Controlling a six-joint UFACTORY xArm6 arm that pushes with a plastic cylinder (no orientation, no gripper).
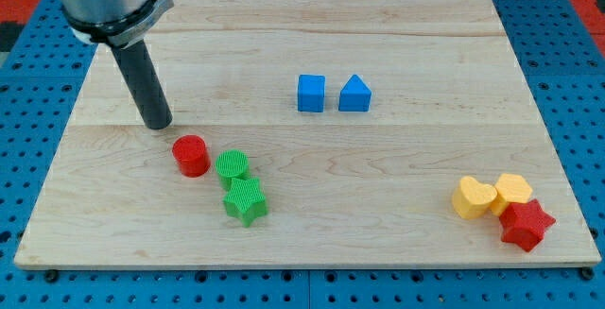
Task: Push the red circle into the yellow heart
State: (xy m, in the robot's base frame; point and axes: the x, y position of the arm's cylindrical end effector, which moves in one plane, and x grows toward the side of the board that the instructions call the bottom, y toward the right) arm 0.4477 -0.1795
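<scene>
The red circle sits on the wooden board at the view's lower left. The yellow heart lies far off at the view's lower right. My tip rests on the board just up and to the left of the red circle, a small gap apart from it. The dark rod rises from the tip toward the view's top left.
A green circle sits right of the red circle, with a green star below it. A blue cube and blue triangle are at centre top. A yellow hexagon and red star touch the yellow heart.
</scene>
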